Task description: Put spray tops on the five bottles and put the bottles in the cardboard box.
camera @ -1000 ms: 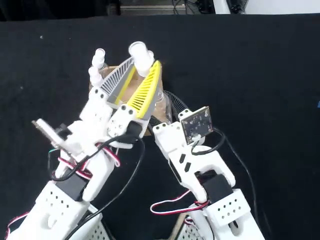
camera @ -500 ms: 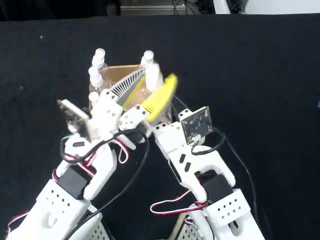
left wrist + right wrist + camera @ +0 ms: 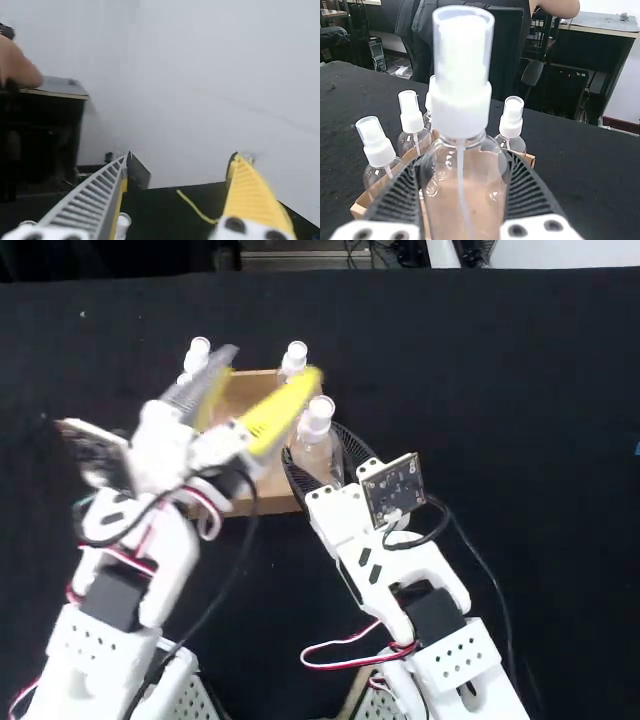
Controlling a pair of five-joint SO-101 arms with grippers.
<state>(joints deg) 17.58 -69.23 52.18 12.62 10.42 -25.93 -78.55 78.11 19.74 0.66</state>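
The right pincer [image 3: 464, 169] grips a capped bottle [image 3: 462, 205] upright at the cardboard box's [image 3: 252, 386] right edge; inside or just outside the wall, I cannot tell. Other capped bottles [image 3: 411, 125] stand inside the box along its left and far sides. The left pincer [image 3: 270, 362] hangs above the box, spread wide, holding nothing. The black table [image 3: 500, 390] stretches broadly beyond the box's right and far edges.

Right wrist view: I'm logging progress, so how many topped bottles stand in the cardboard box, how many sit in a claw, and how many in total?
Topped bottles in the cardboard box: 4, one partly hidden
Topped bottle in the right claw: 1
Total: 5
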